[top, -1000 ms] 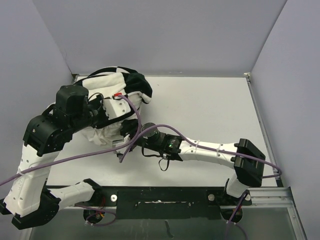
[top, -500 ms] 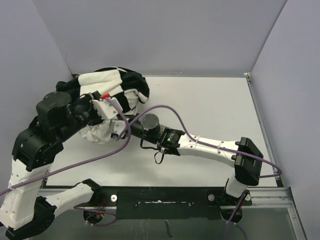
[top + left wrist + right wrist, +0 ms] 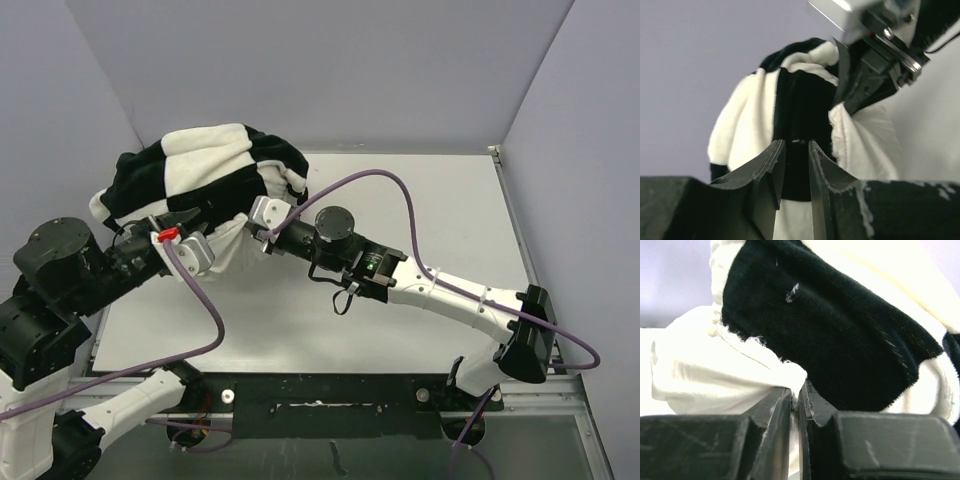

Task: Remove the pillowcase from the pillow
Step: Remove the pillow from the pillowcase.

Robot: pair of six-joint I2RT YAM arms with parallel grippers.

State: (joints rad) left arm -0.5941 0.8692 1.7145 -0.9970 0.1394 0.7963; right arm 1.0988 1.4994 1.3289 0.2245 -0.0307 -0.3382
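The black-and-white checkered pillowcase [image 3: 215, 165] hangs bunched above the table's far left corner. It also shows in the left wrist view [image 3: 800, 100] and the right wrist view [image 3: 840, 325]. The plain white pillow [image 3: 228, 240] pokes out below it, as the wrist views [image 3: 867, 145] [image 3: 705, 355] also show. My left gripper [image 3: 200, 243] [image 3: 794, 145] is under the bundle, its jaws nearly closed with nothing between them. My right gripper [image 3: 258, 215] [image 3: 797, 387] is shut on a fold of the white pillow fabric, right beside the pillowcase's edge.
The white table [image 3: 420, 220] stretches to the right of the bundle. Purple walls stand close at the back and left. Purple cables loop over both arms; my right arm [image 3: 440, 290] reaches diagonally across the table.
Both grippers have risen and lifted the bundle off the table. The pillowcase has spread out higher and to the left. My right arm has reached higher.
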